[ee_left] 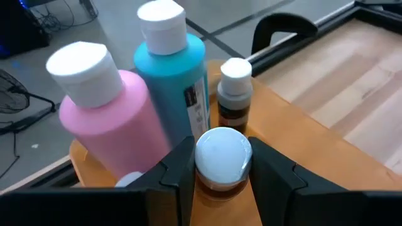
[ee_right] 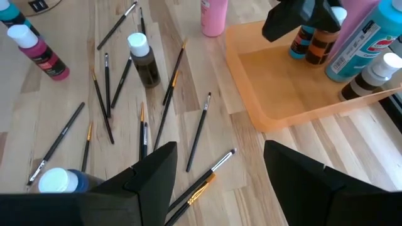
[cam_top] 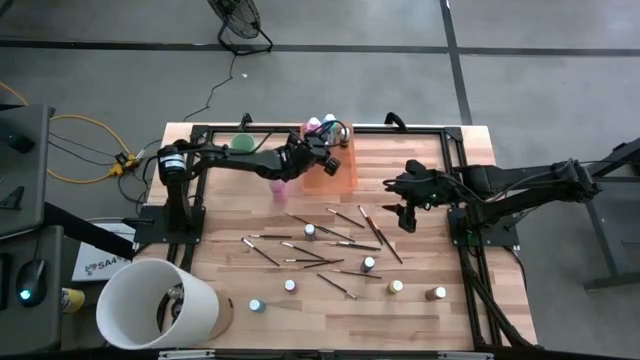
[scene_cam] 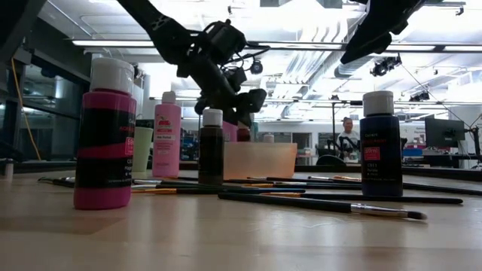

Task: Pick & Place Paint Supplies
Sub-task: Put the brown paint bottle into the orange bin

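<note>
Orange tray (ee_right: 295, 94) holds teal bottle (ee_left: 173, 75), pink bottle (ee_left: 107, 119); left gripper (ee_left: 220, 172) clamps a small white-capped bottle (ee_left: 221, 160); right gripper (ee_right: 217, 172) gapes

Bright ceiling strip lights (scene_cam: 248, 45) glare overhead; the near tabletop (scene_cam: 226, 241) blurs.

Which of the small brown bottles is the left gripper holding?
The left gripper grips the white-capped brown bottle over the orange tray; another small bottle stands free behind.

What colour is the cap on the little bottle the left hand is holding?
White, on a dark brown bottle gripped by the left hand; the left wrist view shows it best.
</note>
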